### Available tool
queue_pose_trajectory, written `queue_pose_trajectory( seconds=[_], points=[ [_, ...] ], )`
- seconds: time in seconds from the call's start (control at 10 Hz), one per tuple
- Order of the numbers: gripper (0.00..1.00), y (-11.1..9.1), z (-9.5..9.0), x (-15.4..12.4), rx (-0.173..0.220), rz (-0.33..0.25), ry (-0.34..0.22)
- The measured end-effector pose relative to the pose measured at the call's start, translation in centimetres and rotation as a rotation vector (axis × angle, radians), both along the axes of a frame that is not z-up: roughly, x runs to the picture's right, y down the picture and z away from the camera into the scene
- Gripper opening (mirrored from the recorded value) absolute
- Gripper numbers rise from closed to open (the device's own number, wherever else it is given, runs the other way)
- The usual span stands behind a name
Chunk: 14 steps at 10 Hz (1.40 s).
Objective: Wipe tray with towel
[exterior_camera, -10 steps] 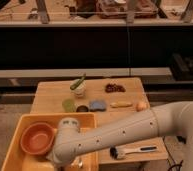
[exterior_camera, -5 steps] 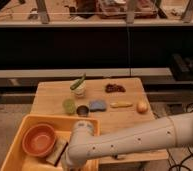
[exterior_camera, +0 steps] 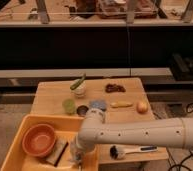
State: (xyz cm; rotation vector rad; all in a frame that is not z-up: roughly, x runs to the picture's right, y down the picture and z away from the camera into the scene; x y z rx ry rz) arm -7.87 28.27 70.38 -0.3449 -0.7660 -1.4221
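Observation:
The yellow tray (exterior_camera: 20, 131) sits at the table's front left corner, with an orange bowl (exterior_camera: 39, 140) in its left half. The pale beige towel (exterior_camera: 57, 151) lies flat on the tray floor just right of the bowl. My white arm reaches in from the right and bends down into the tray. My gripper (exterior_camera: 75, 156) hangs at the tray's right side, just right of the towel and close to the tray floor. I cannot tell whether it touches the towel.
On the wooden table (exterior_camera: 50, 95) behind the tray stand a green cup (exterior_camera: 68, 105), a small dark tin (exterior_camera: 82, 110), a blue-grey pad (exterior_camera: 97, 104), a white cup with a green item (exterior_camera: 79, 88), a dark snack (exterior_camera: 115, 88), a yellow fruit (exterior_camera: 121, 104) and an orange (exterior_camera: 142, 106). A brush (exterior_camera: 125, 150) lies front right.
My arm has swung right and away from the tray's middle, and the gripper has shifted slightly right. The towel beside the bowl has come into view.

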Motion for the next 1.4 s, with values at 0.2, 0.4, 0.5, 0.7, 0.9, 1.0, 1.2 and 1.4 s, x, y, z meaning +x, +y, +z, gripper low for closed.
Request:
queue_pose_trajectory(
  seconds=[0.2, 0.4, 0.5, 0.7, 0.9, 1.0, 1.2, 1.4],
  points=[
    [0.1, -2.6, 1.9, -0.4, 0.013, 0.0, 0.013],
    [0.1, -4.9, 4.0, -0.9, 0.015, -0.004, 0.029],
    [0.1, -5.5, 4.6, -1.2, 0.014, -0.007, 0.033],
    [0.1, -6.7, 5.6, -2.1, 0.013, -0.011, 0.041],
    [0.1, -7.8, 6.4, -2.7, 0.016, -0.014, 0.046],
    [0.1, -8.4, 6.8, -3.2, 0.021, -0.018, 0.048],
    [0.1, -9.4, 7.4, -3.9, 0.027, -0.021, 0.051],
    [0.1, -10.0, 7.3, -4.2, 0.043, -0.025, 0.046]
  ],
)
